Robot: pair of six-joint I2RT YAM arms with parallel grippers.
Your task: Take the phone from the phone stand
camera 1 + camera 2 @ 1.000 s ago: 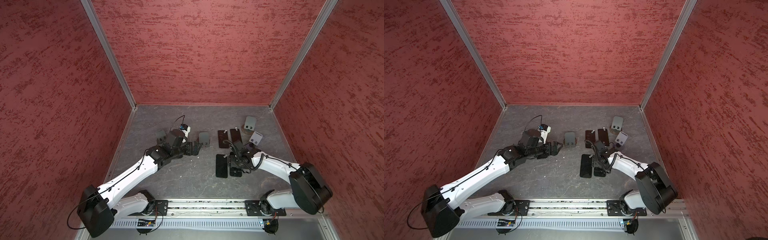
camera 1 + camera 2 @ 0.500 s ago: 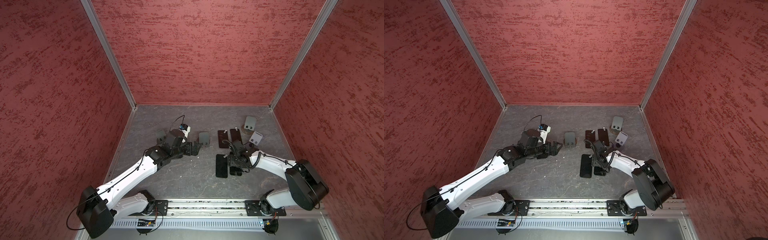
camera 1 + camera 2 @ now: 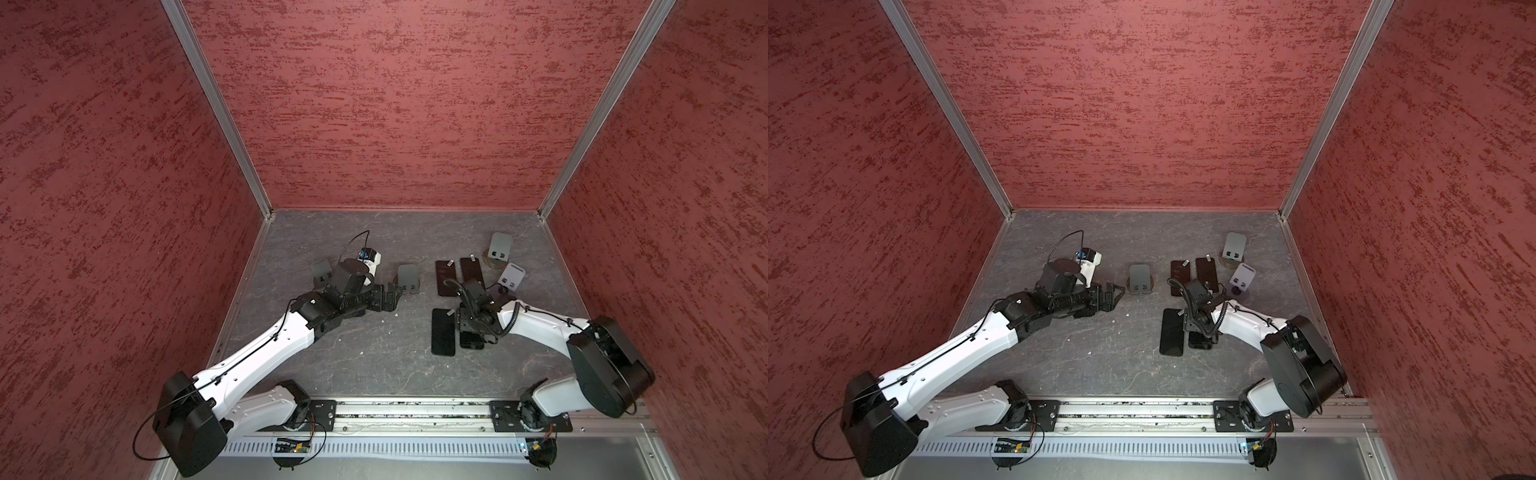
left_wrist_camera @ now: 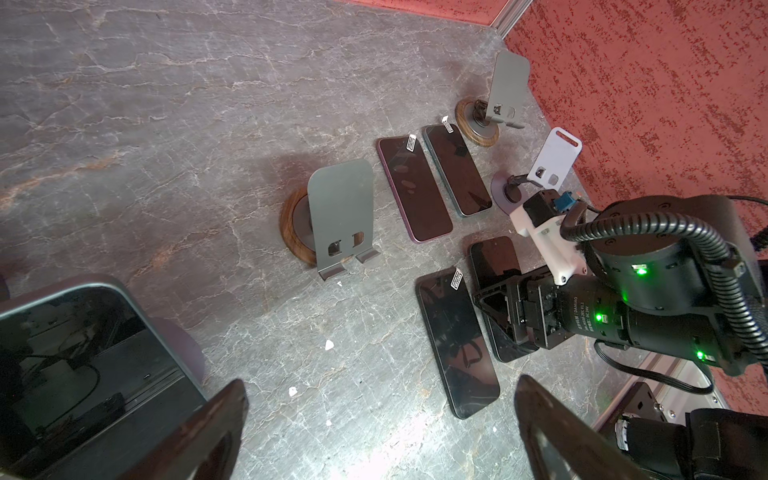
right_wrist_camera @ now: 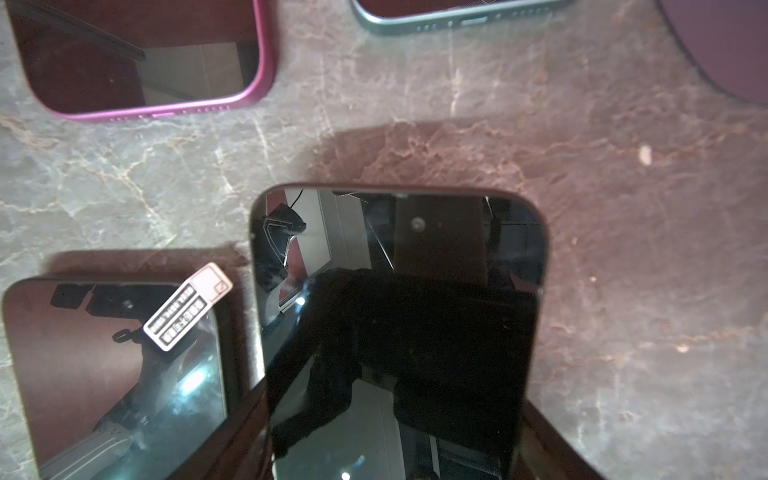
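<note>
Your right gripper point(image 5: 395, 409) clamps the black phone point(image 5: 399, 291) by its long edges, down by the marble tabletop point(image 5: 623, 249), just beside the stickered phone point(image 5: 116, 374). Your left gripper point(image 4: 382, 390) gapes wide, with a propped phone point(image 4: 75, 365) beside one finger and the grey phone stand point(image 4: 340, 216) near.

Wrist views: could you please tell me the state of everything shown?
Left gripper: open, empty.
Right gripper: shut on plain black phone.
Black phone with white sticker: flat.
Purple-edged phone: flat.
Teal-edged phone: flat.
Middle grey wooden-based stand: empty.
Far grey wooden-based stand: empty.
Lilac stand: empty.
Grey-edged phone beside left gripper: propped on purple-based stand.
</note>
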